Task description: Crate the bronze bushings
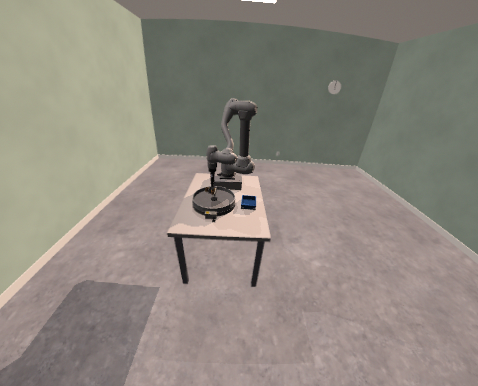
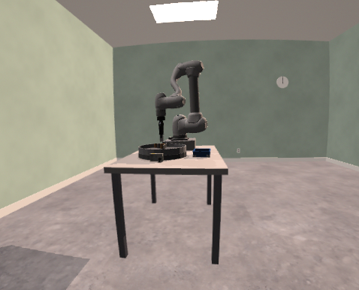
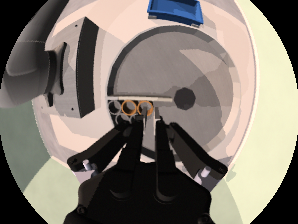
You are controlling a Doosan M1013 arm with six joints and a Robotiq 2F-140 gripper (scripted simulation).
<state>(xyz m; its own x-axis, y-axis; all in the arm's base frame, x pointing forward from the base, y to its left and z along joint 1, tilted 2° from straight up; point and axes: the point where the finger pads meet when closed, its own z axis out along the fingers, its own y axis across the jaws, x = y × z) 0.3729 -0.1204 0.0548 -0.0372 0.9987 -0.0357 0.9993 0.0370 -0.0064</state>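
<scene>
Gripper points down over turning table, fingers nearly closed, narrow gap, nothing gripped. Bronze bushings lie in row just beyond fingertips, near table rim; contact not discernible. Blue crate stands beside turning table on table top.

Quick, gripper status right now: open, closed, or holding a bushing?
Gripper: closed nearly all the way, holding nothing, poised over the bronze bushings on the turning table.

The arm is matte grey with thick tubular links and rounded joint housings. Its gripper is black, with slim fingers flanked by angular outer linkage bars.
</scene>
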